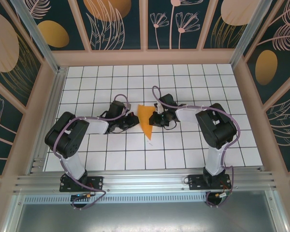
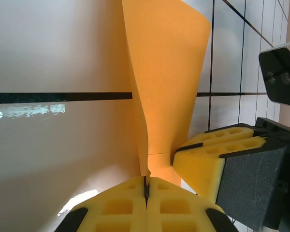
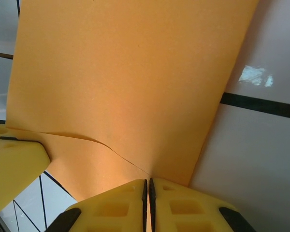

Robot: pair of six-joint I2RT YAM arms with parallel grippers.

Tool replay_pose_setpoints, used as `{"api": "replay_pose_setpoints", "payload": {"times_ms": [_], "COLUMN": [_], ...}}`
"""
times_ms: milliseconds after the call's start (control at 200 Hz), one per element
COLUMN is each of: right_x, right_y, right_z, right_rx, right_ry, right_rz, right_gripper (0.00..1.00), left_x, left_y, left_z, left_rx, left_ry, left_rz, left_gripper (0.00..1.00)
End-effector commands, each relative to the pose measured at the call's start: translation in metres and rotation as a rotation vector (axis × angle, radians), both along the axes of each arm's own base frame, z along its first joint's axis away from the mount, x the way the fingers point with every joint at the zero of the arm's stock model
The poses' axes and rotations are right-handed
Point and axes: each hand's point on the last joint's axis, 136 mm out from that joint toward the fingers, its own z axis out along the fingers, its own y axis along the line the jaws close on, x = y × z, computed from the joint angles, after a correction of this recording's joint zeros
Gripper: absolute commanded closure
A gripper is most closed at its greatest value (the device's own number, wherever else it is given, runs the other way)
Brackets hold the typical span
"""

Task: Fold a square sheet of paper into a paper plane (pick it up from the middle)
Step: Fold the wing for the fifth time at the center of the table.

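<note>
Mid-frame on the desk, the left hand pinched shut on the folded orange paper and the right hand partly open at its other side, probably steadying it for creasing.

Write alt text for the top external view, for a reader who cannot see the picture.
A folded orange paper, wide at its far end and tapering to a point toward the arm bases, sits mid-table, gripped from one side by the left gripper, with the right gripper partly open at the other. The white tiled table is ringed by dark floral panels.
</note>
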Motion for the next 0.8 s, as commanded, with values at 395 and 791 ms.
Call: {"api": "replay_pose_setpoints", "payload": {"times_ms": [395,791], "right_x": [-0.008,-0.01], "right_y": [-0.017,-0.021], "right_z": [-0.018,-0.029], "right_rx": [-0.096,-0.131], "right_ry": [0.066,0.104], "right_rz": [-0.036,-0.057], "right_gripper": [0.88,0.89], "left_x": [0.005,0.011], "left_y": [-0.017,-0.024], "left_z": [0.017,0.012], "left_rx": [-0.088,0.098], "left_ry": [-0.006,-0.032], "left_rz": [-0.015,-0.023], "left_gripper": [0.9,0.79]}}
